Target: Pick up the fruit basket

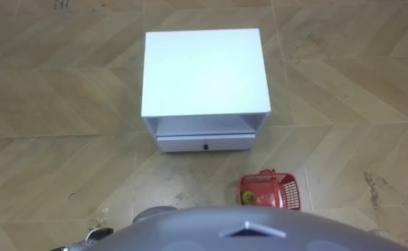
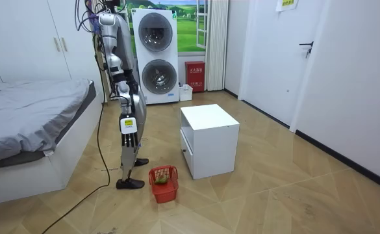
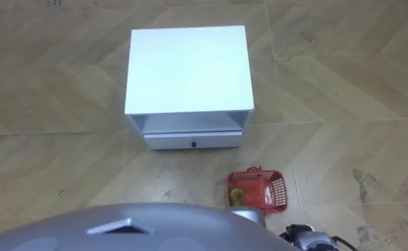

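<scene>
Basket (image 1: pixel 270 189) sits untouched on the floor (image 1: pixel 350 132) before the cabinet (image 1: pixel 204 70); left hand (image 1: pixel 97 233) and right hand (image 3: pixel 307 236) hang low, the right open, the left's finger positions impossible to tell; pickup apparently not begun.

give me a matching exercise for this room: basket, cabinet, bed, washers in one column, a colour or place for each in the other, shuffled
Things:
1 basket
2 cabinet
3 bed
4 washers

Descriptions:
a grey cover, at the room view's left
b red, on the floor beside the robot
c stacked against the back wall
d white, one drawer, out in the middle of the floor

Pairs: 1-b; 2-d; 3-a; 4-c
</scene>
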You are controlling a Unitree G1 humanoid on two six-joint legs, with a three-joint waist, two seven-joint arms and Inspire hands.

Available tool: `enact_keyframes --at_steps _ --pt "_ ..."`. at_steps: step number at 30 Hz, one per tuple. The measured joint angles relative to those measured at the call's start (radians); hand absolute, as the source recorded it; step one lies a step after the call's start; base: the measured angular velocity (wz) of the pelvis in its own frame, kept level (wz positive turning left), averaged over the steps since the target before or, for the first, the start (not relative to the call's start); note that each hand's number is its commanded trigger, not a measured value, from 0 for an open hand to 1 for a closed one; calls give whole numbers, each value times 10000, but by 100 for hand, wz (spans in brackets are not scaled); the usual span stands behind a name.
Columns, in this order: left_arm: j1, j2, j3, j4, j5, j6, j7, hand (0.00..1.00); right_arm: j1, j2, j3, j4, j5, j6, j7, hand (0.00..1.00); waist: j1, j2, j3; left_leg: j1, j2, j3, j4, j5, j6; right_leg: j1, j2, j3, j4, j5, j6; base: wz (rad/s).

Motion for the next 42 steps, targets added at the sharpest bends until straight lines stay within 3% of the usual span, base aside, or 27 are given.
enact_keyframes --at_steps 7,26,30,36,39,42 --pt "15 -4 -348 28 55 -37 98 0 -39 3 11 36 -69 -2 12 0 7 31 2 -6 -1 3 10 0 0 -9 4 125 4 0 0 0" --pt "0 -11 -339 3 65 -256 102 0 8 4 -3 69 231 -233 -123 0 -3 44 -3 3 -26 -10 -65 -2 4 2 -16 -9 7 0 0 0" --pt "-13 -33 -366 33 24 -259 101 0 -14 -17 -13 66 274 -211 -243 0 -40 155 3 -40 -29 -39 24 -19 33 -18 -48 -91 191 -9 15 4" --pt "-198 -30 -359 108 25 -395 99 0 -71 -141 -139 68 302 -207 -410 0 -119 405 58 -49 -108 -128 309 -161 272 -392 -302 -314 1458 -166 166 11" --pt "-175 -12 -276 103 34 -391 93 0 -1 -149 -362 68 297 -211 -444 0 -106 329 31 -133 -310 -108 514 -258 472 -731 -623 -319 1985 -394 295 -2" --pt "-206 21 -157 100 71 -417 85 0 -42 -189 -408 -165 247 -237 -438 0 -95 323 31 -619 -495 13 769 -217 735 -1555 -969 -294 2893 -400 304 -5"
